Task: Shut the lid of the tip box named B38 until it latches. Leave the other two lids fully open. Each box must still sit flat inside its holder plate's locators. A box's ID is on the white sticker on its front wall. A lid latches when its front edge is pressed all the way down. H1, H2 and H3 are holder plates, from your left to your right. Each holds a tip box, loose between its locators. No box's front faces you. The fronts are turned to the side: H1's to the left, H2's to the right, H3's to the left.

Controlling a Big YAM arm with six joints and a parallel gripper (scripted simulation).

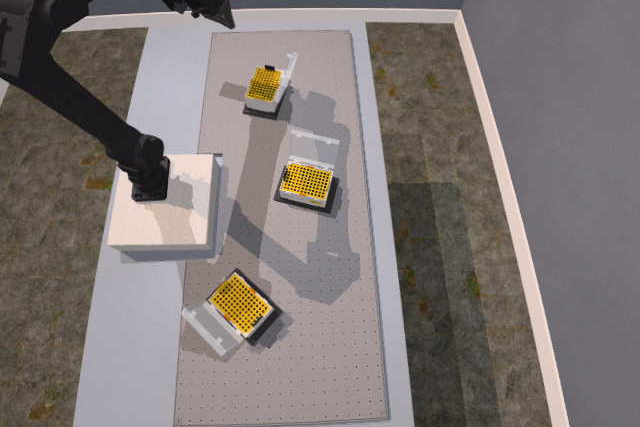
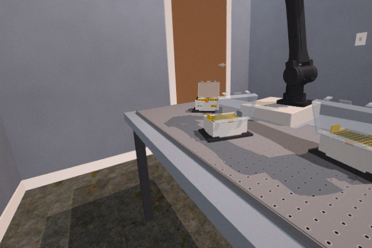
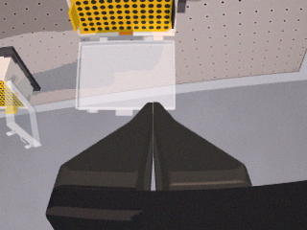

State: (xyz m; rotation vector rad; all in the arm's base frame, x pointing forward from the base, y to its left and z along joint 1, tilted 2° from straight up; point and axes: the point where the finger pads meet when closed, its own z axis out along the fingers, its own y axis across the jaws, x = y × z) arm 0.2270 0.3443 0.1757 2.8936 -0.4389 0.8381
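Since its fingers are pressed together on nothing, the end effector (image 3: 153, 111) can serve as a blunt pusher. The box (image 3: 122, 7) below it, near the tabletop's left end edge, is probably B38, though its sticker is blurred. Swing the lid (image 3: 126, 77) over, then press its front edge straight down without shoving the box.

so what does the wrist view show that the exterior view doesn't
Only the wrist view shows the gripper, fingers shut on nothing, hanging above a tip box's open lid. Only the exterior view shows the brown door, the table leg, the arm's base joint and all three boxes. Both show the perforated plate and yellow tip racks.
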